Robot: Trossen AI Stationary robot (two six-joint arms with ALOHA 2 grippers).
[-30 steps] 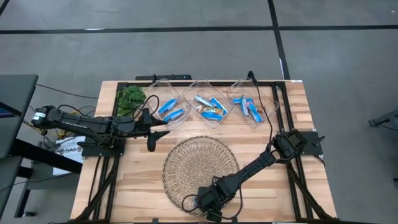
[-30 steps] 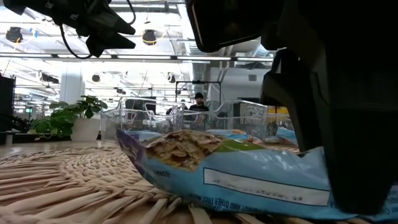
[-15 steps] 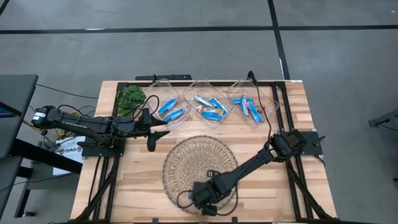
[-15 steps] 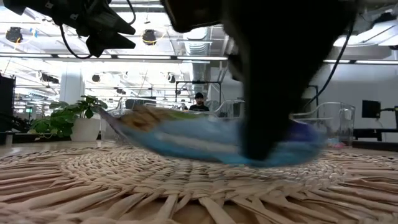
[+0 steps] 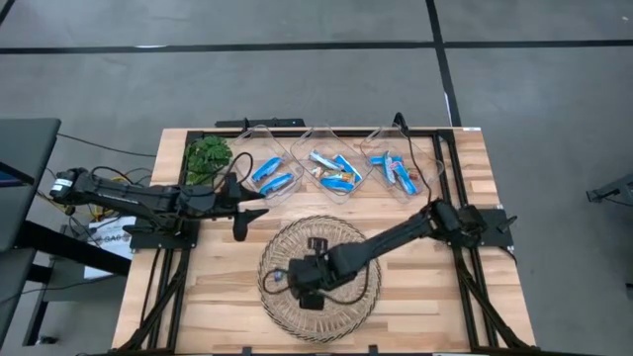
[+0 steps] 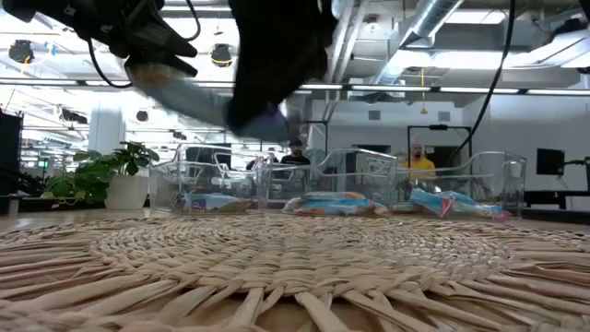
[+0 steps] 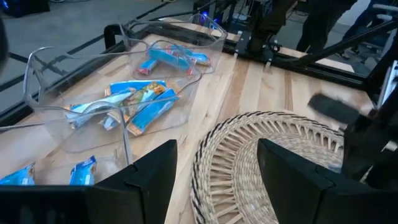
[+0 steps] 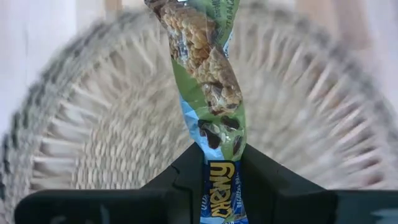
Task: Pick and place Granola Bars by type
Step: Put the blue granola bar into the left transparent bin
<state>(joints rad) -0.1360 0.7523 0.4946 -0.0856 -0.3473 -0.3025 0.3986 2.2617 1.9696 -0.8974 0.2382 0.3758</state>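
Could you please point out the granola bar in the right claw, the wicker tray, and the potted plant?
granola bar (image 8: 214, 93): right wrist view, wrapper's middle.
wicker tray (image 5: 287, 247): high view, bare woven part.
potted plant (image 5: 206, 156): high view, its leaves.

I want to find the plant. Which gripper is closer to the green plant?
The left gripper. It hangs just beside the green plant in the table's far left corner. The right gripper is farther off, over the wicker tray, holding a granola bar.
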